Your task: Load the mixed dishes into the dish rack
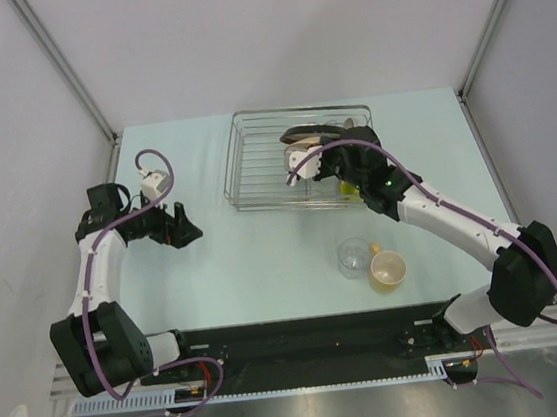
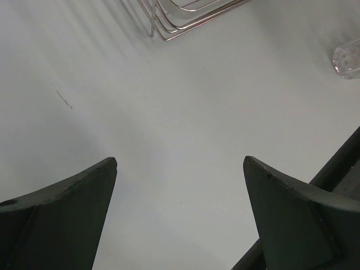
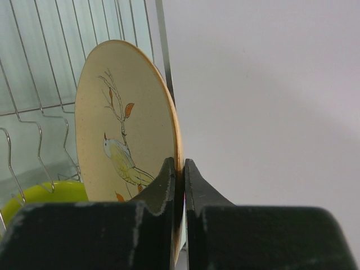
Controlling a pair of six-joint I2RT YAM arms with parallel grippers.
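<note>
My right gripper point(image 3: 179, 162) is shut on the rim of a beige plate point(image 3: 121, 124) painted with a bird and leaves, held on edge over the dish rack point(image 3: 34, 84). From above, that gripper point(image 1: 324, 145) hovers inside the silver wire rack point(image 1: 251, 176), with a dark oval rim point(image 1: 315, 129) just beyond it. A clear glass point(image 1: 351, 256) and a yellowish handled cup point(image 1: 387, 269) stand on the table nearer than the rack. My left gripper point(image 1: 189, 231) hangs open over bare table to the rack's left, and nothing lies between its fingers point(image 2: 180, 160).
A yellow-green object point(image 3: 45, 196) sits in the rack's near right corner point(image 1: 345, 189). The rack's corner point(image 2: 180, 22) and the glass point(image 2: 349, 61) show at the top of the left wrist view. Grey walls enclose the table on three sides.
</note>
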